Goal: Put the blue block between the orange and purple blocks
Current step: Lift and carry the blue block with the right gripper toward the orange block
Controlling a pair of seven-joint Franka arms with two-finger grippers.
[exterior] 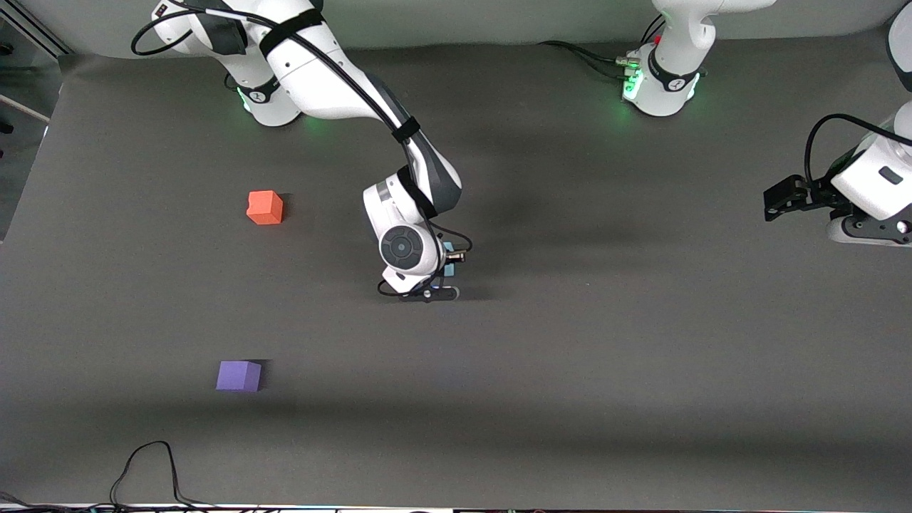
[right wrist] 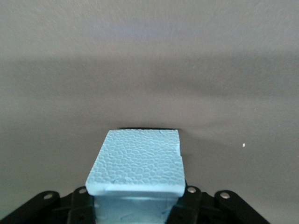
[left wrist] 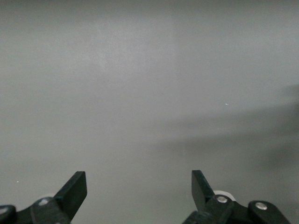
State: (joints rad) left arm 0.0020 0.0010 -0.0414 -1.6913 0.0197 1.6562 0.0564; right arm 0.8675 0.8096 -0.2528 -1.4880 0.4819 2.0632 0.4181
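Note:
The blue block (right wrist: 138,163) sits between the jaws of my right gripper (exterior: 436,279), which is shut on it low over the middle of the table. In the front view only a sliver of the blue block (exterior: 449,258) shows beside the wrist. The orange block (exterior: 265,207) lies toward the right arm's end of the table. The purple block (exterior: 239,375) lies nearer to the front camera than the orange block, with a wide gap between them. My left gripper (exterior: 782,199) waits open and empty at the left arm's end of the table; it also shows in the left wrist view (left wrist: 138,179).
A black cable (exterior: 149,463) loops on the table near its front edge, nearer to the camera than the purple block. The dark grey table mat (exterior: 605,320) is bare around the right gripper.

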